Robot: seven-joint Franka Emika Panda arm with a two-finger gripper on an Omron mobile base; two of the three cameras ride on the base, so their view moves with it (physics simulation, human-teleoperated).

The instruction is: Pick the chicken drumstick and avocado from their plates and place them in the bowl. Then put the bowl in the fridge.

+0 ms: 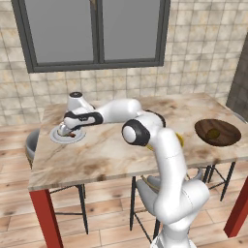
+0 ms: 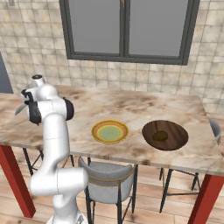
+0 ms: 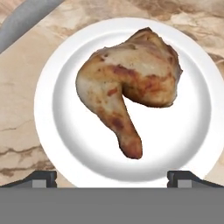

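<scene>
The chicken drumstick, golden-brown with its bone end towards me, lies on the small white plate near the table's left end. My gripper hangs right above it, open wide, one fingertip low on either side and nothing between them. From the left base view the gripper stands over that plate. The dark brown plate sits on the right part of the table with the avocado on it. Beside that plate, the yellow-rimmed bowl is empty. The fridge is out of view.
The marble table has red legs and a left edge close beside the white plate. A grey chair stands at its left end, and stools are tucked under the front. A window fills the tiled back wall.
</scene>
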